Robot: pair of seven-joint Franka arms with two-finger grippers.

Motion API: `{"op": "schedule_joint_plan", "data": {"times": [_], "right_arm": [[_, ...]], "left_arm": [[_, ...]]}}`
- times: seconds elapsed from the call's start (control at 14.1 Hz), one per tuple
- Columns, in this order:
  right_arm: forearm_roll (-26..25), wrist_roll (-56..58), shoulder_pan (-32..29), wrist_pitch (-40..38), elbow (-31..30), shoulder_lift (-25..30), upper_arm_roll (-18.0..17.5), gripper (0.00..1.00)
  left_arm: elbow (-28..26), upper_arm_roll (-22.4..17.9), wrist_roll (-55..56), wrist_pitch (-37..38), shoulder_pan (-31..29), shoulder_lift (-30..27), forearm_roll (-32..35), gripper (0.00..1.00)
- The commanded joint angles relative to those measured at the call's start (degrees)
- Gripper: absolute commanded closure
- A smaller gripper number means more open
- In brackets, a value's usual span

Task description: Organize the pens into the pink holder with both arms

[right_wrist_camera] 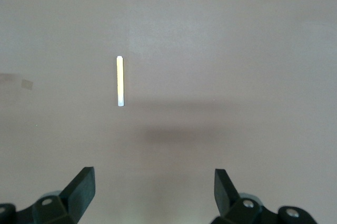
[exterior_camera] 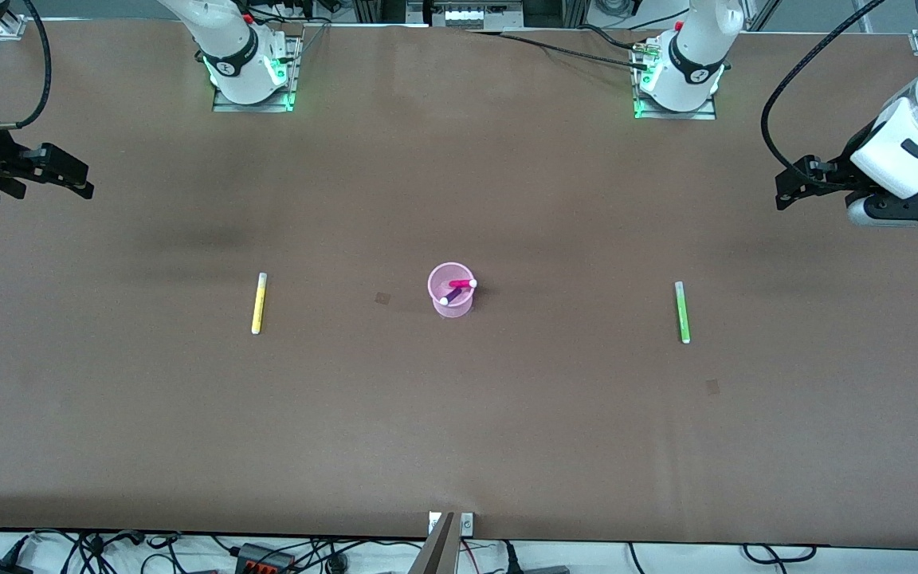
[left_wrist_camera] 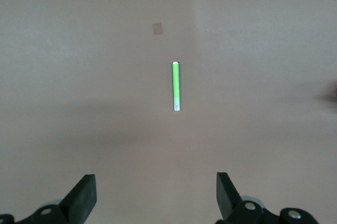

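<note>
The pink holder [exterior_camera: 453, 309] stands upright at the table's middle. The magenta pen [exterior_camera: 463, 284] and the purple-blue pen [exterior_camera: 451, 296] lean inside it. The yellow pen [exterior_camera: 259, 303] lies flat toward the right arm's end and also shows in the right wrist view [right_wrist_camera: 120, 81]. The light green pen [exterior_camera: 682, 312] lies flat toward the left arm's end and also shows in the left wrist view [left_wrist_camera: 176, 86]. My right gripper [exterior_camera: 86, 179] [right_wrist_camera: 154, 192] is open and empty, up over the table's right-arm end. My left gripper [exterior_camera: 786, 185] [left_wrist_camera: 156, 195] is open and empty, up over the left-arm end.
Two small dark square marks sit on the brown table, one beside the holder [exterior_camera: 382, 298] and one nearer the front camera than the green pen [exterior_camera: 712, 387]. Cables and a power strip [exterior_camera: 264, 556] lie along the table's front edge.
</note>
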State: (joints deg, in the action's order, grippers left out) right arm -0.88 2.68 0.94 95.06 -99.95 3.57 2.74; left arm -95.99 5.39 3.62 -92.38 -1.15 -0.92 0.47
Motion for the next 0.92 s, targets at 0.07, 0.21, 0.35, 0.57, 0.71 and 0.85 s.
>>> {"op": "schedule_joint_plan", "data": {"times": [0.07,0.21,0.35,0.57,0.71,0.85], "right_arm": [[0.0,0.2,0.7,0.8,-1.3,1.1,0.5,0.0],[0.0,0.2,0.7,1.2,-1.3,1.1,0.5,0.0],[0.0,0.2,0.6,1.2,-1.4,1.1,0.5,0.0],[-0.8,0.0,0.9,1.1,-1.4,0.9,0.2,0.0],[-0.8,-0.4,0.9,0.8,-1.4,0.9,0.2,0.0],[-0.7,-0.6,0.8,0.8,-1.2,1.0,0.2,0.0]], "left_arm": [[1.3,0.0,-0.4,1.1,-0.5,0.6,-2.2,0.0],[1.3,0.0,-0.3,1.1,-0.8,0.7,-4.4,0.0],[1.4,0.0,-0.3,1.1,-1.4,0.7,-4.6,0.0],[1.4,0.1,-0.4,1.2,-1.4,0.7,-4.4,0.0],[1.4,0.1,-0.4,1.2,-1.4,0.7,-4.1,0.0],[1.6,0.5,-0.5,1.5,-1.4,0.7,-3.9,0.0]]}}
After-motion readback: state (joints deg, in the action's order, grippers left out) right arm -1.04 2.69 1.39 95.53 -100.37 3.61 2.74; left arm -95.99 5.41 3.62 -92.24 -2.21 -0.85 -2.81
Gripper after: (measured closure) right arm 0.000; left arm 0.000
